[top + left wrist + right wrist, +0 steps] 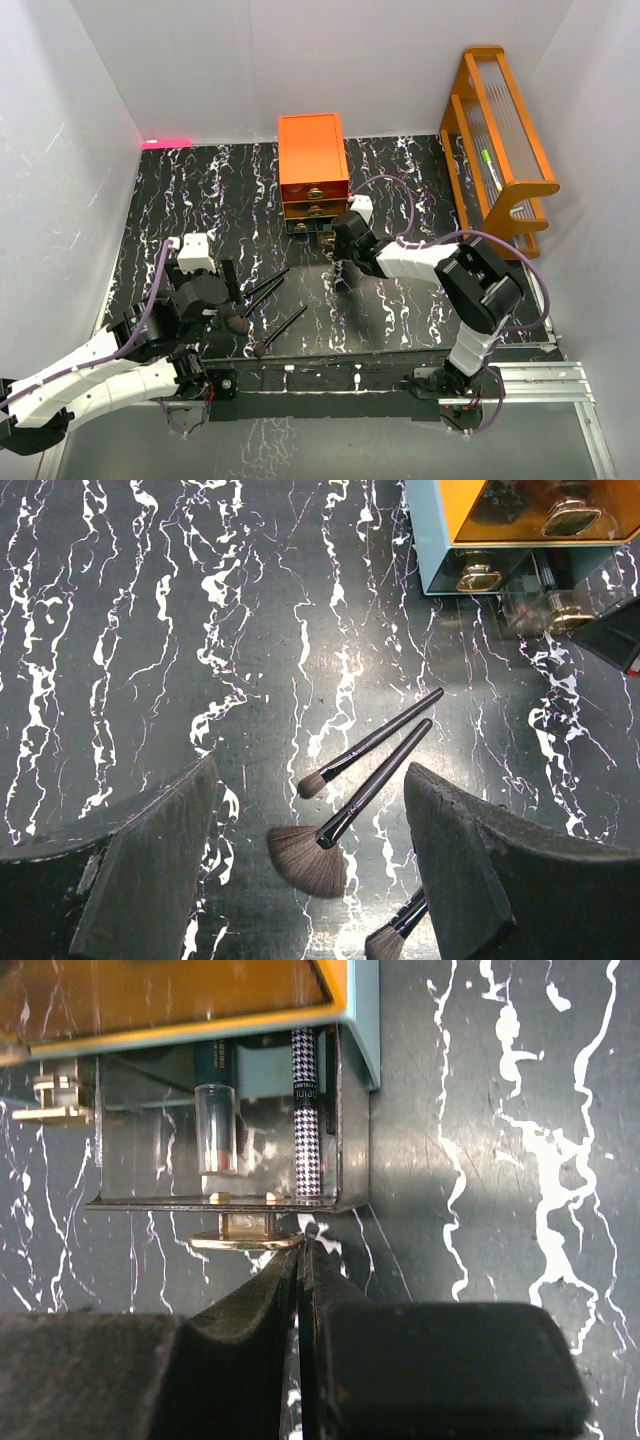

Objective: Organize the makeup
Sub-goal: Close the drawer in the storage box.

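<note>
Three long black makeup brushes lie on the black marbled table (400, 310). In the left wrist view I see a small round brush (372, 742), a fan brush (345, 820) and the head of a third brush (398, 932). My left gripper (310, 770) is open and hovers over them, empty; from above it (234, 300) sits at the near left. My right gripper (301, 1255) is shut, its tips touching the right end of the gold handle (245, 1241) of the open clear bottom drawer (225, 1125). A clear-capped tube (216, 1120) and a houndstooth tube (306, 1120) lie in that drawer.
The orange drawer chest (312, 160) stands at the back centre, with my right arm (420, 258) stretched toward it. An orange wooden rack (500, 130) stands at the back right against the white wall. White walls close three sides.
</note>
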Action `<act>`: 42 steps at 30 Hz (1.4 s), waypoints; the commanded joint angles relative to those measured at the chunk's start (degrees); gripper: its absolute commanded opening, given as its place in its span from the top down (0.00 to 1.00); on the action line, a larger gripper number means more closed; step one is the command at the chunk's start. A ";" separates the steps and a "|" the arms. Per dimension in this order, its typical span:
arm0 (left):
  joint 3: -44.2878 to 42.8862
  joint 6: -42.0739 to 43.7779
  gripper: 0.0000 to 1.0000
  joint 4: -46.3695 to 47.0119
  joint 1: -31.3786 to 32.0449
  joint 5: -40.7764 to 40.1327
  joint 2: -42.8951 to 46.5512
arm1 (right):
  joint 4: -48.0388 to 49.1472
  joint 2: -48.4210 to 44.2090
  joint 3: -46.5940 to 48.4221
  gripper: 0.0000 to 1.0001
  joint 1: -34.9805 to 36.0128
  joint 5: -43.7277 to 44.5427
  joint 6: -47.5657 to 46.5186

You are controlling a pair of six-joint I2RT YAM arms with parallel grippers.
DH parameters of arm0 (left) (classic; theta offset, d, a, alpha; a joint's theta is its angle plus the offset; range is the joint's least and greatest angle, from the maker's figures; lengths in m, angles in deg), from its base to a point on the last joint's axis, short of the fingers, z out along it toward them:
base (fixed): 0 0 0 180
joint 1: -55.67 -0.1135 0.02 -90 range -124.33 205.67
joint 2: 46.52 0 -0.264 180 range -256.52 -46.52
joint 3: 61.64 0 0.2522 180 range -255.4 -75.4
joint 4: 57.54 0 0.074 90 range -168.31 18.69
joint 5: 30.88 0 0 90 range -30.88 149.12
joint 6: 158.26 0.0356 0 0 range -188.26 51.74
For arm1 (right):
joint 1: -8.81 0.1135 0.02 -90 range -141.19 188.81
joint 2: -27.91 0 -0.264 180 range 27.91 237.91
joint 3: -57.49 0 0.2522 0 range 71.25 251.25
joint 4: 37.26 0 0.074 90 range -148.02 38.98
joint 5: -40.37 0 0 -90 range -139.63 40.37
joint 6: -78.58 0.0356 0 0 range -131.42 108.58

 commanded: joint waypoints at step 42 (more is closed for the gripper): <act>-1.36 -0.55 0.26 -1.36 0.02 -2.45 0.52 | 25.73 6.91 2.88 0.92 -2.60 1.59 -3.21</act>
